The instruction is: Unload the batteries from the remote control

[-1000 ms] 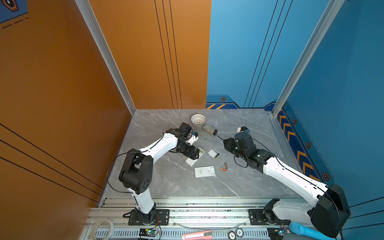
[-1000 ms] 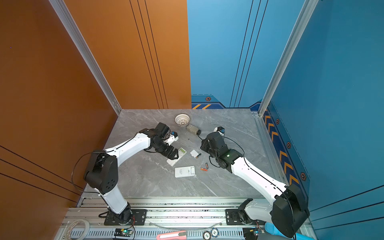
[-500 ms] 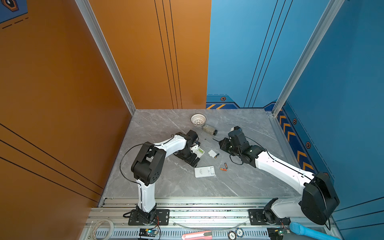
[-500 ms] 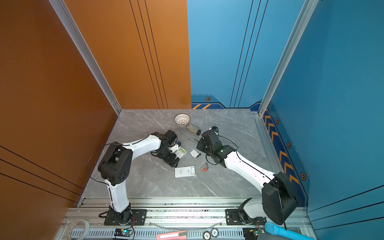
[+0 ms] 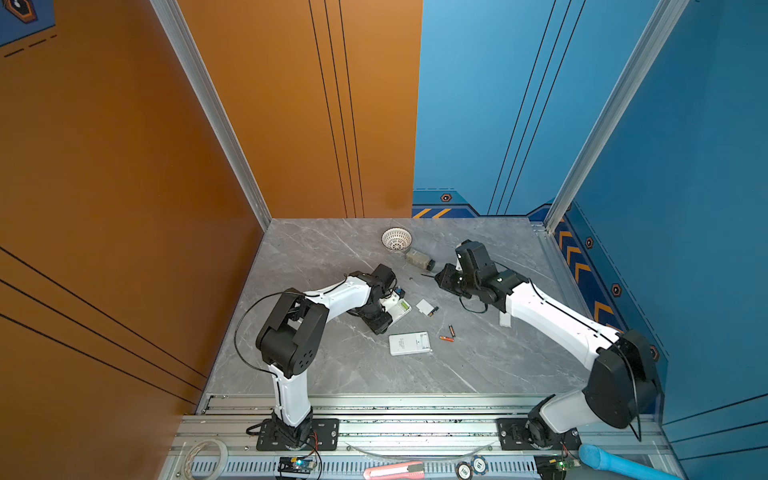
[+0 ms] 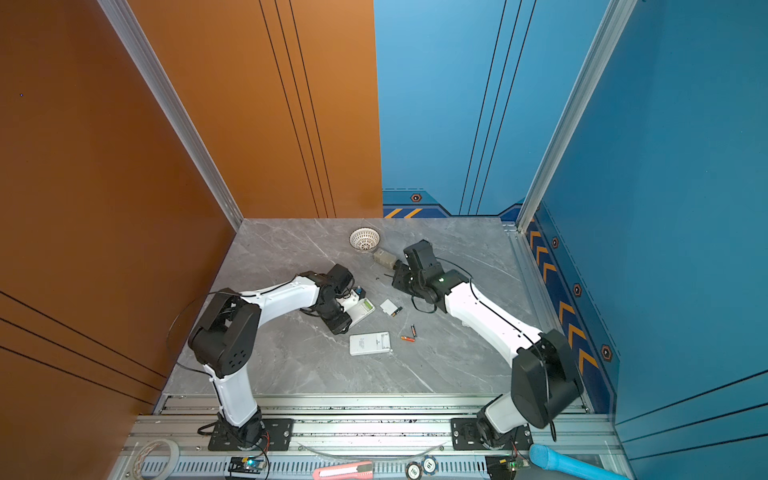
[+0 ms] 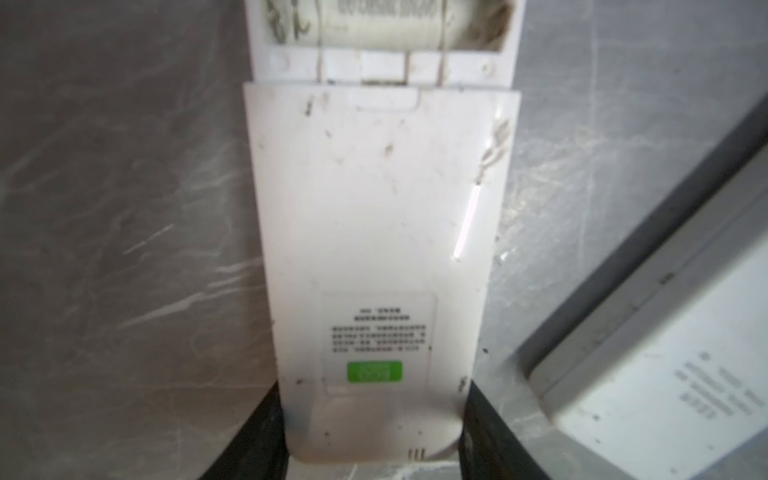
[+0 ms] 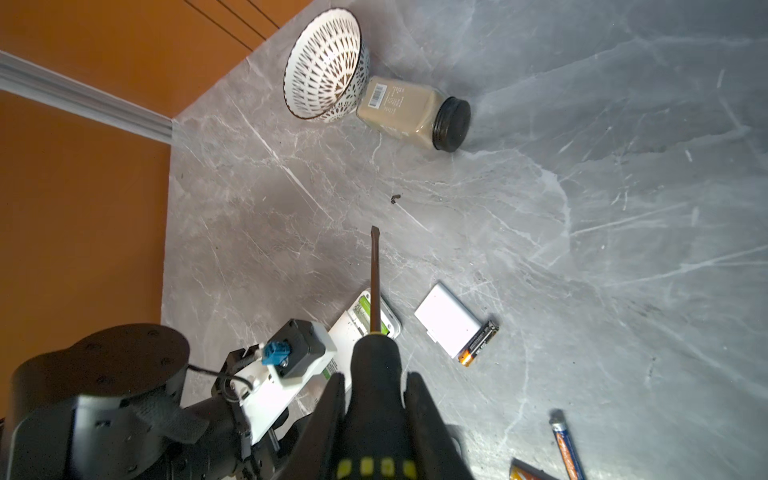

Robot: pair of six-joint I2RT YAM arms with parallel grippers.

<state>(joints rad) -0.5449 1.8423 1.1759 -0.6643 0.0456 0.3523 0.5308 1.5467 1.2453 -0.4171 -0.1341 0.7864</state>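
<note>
The white remote control (image 7: 382, 208) lies face down on the table, its battery bay open, and my left gripper (image 7: 372, 399) is shut on its near end, a jaw against each side. In a top view the left gripper (image 5: 386, 320) sits over the remote control (image 5: 401, 309). One light green battery (image 8: 365, 309) lies in the bay. My right gripper (image 8: 376, 382) is shut on a black-handled screwdriver (image 8: 375, 291), its tip in the air beyond the bay. A black-and-orange battery (image 8: 478, 344) rests against the white battery cover (image 8: 446, 324). Two more batteries (image 5: 449, 334) lie loose nearby.
A second white remote (image 5: 409, 343) lies face down in front of the held one. A patterned white bowl (image 5: 397, 240) and a toppled jar (image 5: 419, 258) with a black lid sit at the back. Orange and blue walls close in the table.
My left gripper came down onto the remote's near end and its jaws came together on it. The right arm reached out a little with the screwdriver.
</note>
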